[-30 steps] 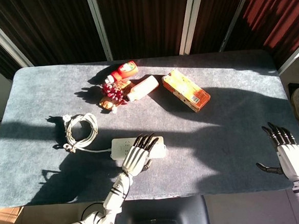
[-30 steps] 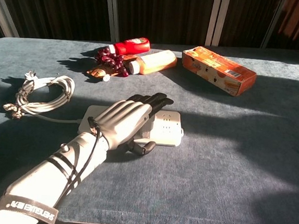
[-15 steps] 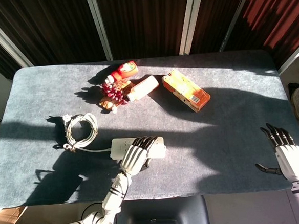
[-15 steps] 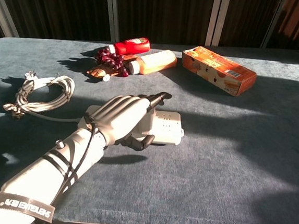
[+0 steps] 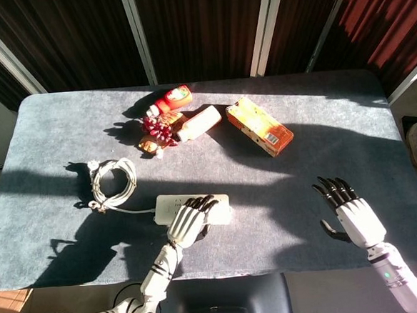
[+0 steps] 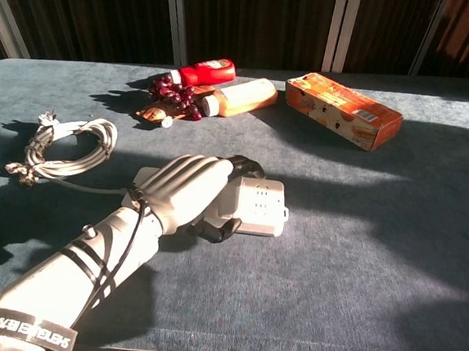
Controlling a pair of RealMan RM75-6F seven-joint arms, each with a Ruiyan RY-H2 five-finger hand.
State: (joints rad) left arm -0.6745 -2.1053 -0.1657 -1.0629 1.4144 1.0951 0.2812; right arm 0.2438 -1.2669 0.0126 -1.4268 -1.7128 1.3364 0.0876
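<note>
On the desk (image 5: 321,131) I count one white power strip (image 5: 170,204), one coiled white cable (image 5: 112,182), one orange box (image 5: 259,126), one red bottle (image 5: 173,98), one orange bottle (image 5: 199,123) with a pale cap, and one bunch of dark red grapes (image 5: 160,126). Something small and brown lies just beside the grapes, but I cannot tell what it is.

I take the power strip as the landmark. It lies near the front edge of the desk. The cable coil is to the left of it, and a thin wire goes from the coil to the strip. The two bottles and the grapes lie together behind the strip, toward the far edge. The orange box is behind it and to the right.

The left hand (image 6: 188,190) lies over the top of the power strip. Its fingers (image 6: 239,167) curl down over the far edge and the thumb presses the near side, so the hand grips the strip.

The right hand (image 5: 354,214) is well to the right of the strip, above bare cloth. Its fingers (image 5: 334,189) are spread wide and hold nothing.
</note>
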